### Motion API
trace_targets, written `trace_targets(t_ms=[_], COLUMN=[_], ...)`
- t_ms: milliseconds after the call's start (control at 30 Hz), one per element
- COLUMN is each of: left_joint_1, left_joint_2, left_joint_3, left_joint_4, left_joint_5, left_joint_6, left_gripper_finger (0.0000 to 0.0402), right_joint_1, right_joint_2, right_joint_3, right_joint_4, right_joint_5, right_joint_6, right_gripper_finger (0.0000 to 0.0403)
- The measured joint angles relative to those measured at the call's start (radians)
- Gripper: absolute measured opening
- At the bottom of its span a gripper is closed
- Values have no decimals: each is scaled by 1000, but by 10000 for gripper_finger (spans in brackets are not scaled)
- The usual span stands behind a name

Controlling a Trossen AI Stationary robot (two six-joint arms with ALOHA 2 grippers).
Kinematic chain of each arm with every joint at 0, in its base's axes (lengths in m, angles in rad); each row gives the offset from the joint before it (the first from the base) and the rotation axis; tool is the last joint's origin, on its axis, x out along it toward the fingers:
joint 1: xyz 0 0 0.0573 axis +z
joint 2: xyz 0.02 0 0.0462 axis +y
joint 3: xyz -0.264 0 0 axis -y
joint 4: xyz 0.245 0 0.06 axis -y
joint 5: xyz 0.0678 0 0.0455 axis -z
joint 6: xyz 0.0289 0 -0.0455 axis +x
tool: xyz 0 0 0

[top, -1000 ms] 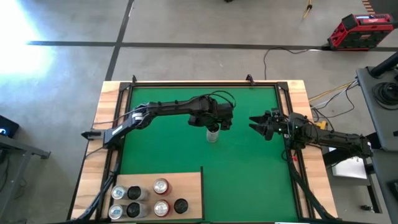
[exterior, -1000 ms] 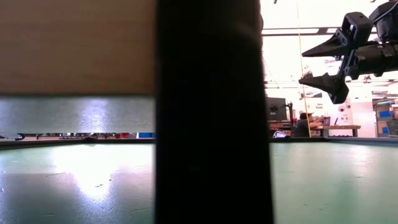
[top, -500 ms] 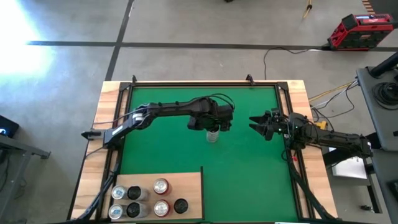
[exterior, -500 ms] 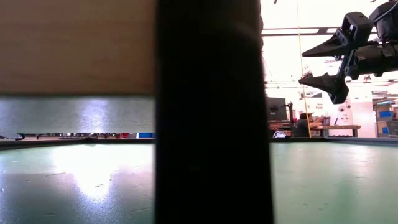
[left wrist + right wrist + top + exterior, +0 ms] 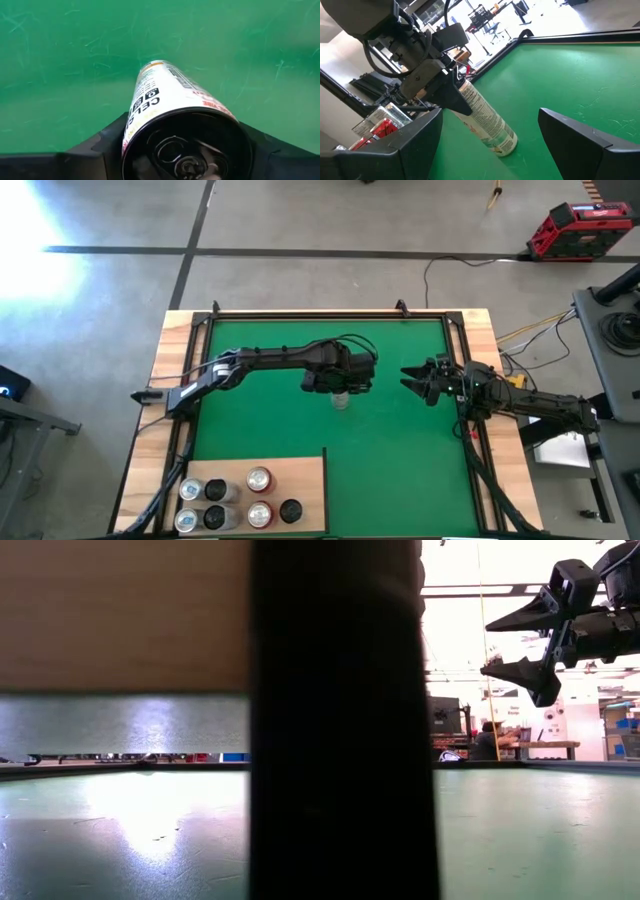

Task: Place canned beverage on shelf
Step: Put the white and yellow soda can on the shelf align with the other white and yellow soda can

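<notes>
A tall white canned beverage (image 5: 342, 398) stands upright on the green mat (image 5: 400, 460) near the table's middle. My left gripper (image 5: 341, 385) is right above it, pointing down, shut on its top end. In the left wrist view the can (image 5: 165, 95) runs away from the camera, with a dark finger on each side. My right gripper (image 5: 408, 380) hangs open at the table's right side, clear of the can (image 5: 487, 122). The shelf (image 5: 305, 475), a pale wood panel, lies at the near left corner. My left gripper pinches the can's upper end (image 5: 131, 134) between its two fingers, one on each side of the wall just below the rim. The fingers (image 5: 451, 100) come from above, pointing down. The can stands upright with its bottom (image 5: 506, 146) on the mat.
Several cans (image 5: 259, 479) stand on the shelf's left and middle, some silver, red or dark on top. Open green mat lies between the held can and the shelf. A dark upright (image 5: 340, 720) blocks the middle of the low view, where my right gripper (image 5: 505, 640) shows at upper right.
My left hand has turned a little about its own pointing line above the can. The can has kept its place, upright on the mat.
</notes>
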Motion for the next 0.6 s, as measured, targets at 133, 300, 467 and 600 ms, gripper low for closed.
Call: trace_targets(t_ms=[133, 300, 467, 600], left_joint_1=[0, -2, -12, -43], left_joint_2=[0, -7, -44, -85], left_joint_3=[0, 8, 10, 5], left_joint_4=[-1, -88, -209, -200], left_joint_5=[1, 5, 5, 4], left_joint_6=[24, 35, 34, 30], left_gripper_finger=[239, 239, 239, 239], right_joint_1=[0, 0, 0, 0], right_joint_2=[0, 0, 0, 0], right_joint_3=[0, 0, 0, 0], right_joint_4=[0, 0, 0, 0], right_joint_5=[0, 0, -1, 0], right_joint_6=[0, 0, 0, 0], right_gripper_finger=[318, 318, 318, 318])
